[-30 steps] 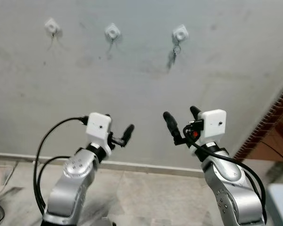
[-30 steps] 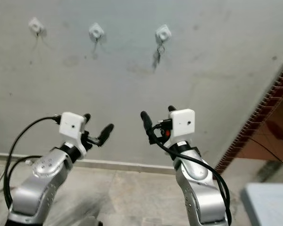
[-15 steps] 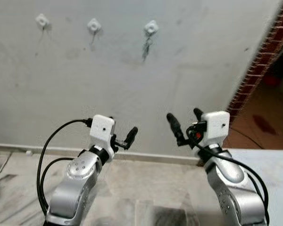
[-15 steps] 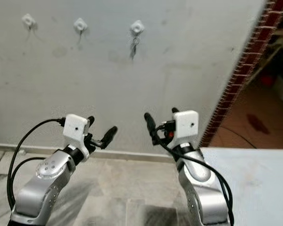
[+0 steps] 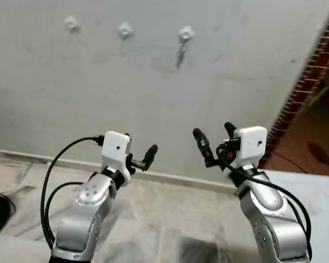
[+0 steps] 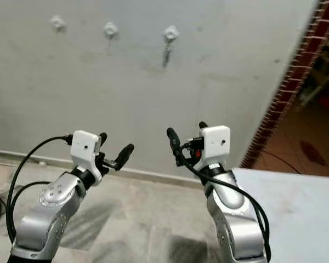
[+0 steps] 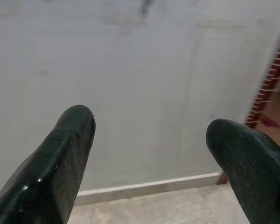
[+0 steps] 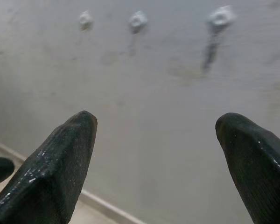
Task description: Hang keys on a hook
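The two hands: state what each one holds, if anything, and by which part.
Nothing. The left hand and right hand are both open and empty. The keys hang on a hook.

My arms were silver metal with rounded, screw-dotted joints. A white boxy camera housing sat on each wrist. Black cables looped off my left arm and trailed down my right. My left gripper (image 5: 138,154) and right gripper (image 5: 214,138) each had two long black rounded fingers.
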Robot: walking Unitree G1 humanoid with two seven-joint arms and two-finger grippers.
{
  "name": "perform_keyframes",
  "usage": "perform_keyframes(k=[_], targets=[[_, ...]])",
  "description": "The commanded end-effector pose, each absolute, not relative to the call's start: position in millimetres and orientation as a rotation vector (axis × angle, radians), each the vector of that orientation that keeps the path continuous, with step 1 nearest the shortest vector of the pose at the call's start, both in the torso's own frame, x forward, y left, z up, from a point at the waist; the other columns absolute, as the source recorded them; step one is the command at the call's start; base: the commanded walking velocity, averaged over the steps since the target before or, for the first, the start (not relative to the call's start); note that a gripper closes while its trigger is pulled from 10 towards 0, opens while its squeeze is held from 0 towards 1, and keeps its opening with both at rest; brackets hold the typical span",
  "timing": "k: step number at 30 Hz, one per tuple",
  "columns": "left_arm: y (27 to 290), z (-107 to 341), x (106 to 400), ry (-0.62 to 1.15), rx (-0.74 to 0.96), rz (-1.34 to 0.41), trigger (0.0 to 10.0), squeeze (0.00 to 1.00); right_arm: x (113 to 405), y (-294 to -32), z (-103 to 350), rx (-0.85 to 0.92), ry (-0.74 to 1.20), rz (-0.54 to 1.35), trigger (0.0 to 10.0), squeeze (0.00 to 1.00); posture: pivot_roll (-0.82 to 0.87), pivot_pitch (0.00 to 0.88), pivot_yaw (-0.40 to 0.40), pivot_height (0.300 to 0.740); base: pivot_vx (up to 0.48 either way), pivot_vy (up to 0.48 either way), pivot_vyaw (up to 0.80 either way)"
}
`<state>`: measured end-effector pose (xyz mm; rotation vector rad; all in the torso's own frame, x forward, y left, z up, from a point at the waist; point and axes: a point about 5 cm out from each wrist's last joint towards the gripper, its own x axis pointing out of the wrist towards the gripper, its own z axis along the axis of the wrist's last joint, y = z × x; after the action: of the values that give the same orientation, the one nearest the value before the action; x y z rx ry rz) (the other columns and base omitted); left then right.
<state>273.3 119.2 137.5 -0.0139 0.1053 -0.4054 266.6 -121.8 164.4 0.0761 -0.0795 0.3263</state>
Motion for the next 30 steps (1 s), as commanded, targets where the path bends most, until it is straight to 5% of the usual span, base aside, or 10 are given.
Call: perform_keyframes(k=[1,9,30], targets=[[121.4,138.4,275.0,0.113,-0.01,-0.401,10.0,0.0,268.1,-118.5,166.7,0.074,-0.085,0.339,10.0,0.0,0.12,0.0,-0.037,0.74,0.0,0.472,0.0],[120.6,139.5,277.3,0.107,-0.012,-0.401,10.0,0.0,269.0,-122.9,168.8,0.066,-0.091,0.32,10.0,0.0,0.11,0.0,-0.03,0.74,0.0,0.442,0.0],[114.3,143.9,295.4,0.064,-0.051,-0.36,10.0,0.0,271.6,-146.0,171.5,0.018,-0.08,0.223,10.0,0.0,0.06,0.0,-0.05,0.74,0.0,0.0,0.0]])
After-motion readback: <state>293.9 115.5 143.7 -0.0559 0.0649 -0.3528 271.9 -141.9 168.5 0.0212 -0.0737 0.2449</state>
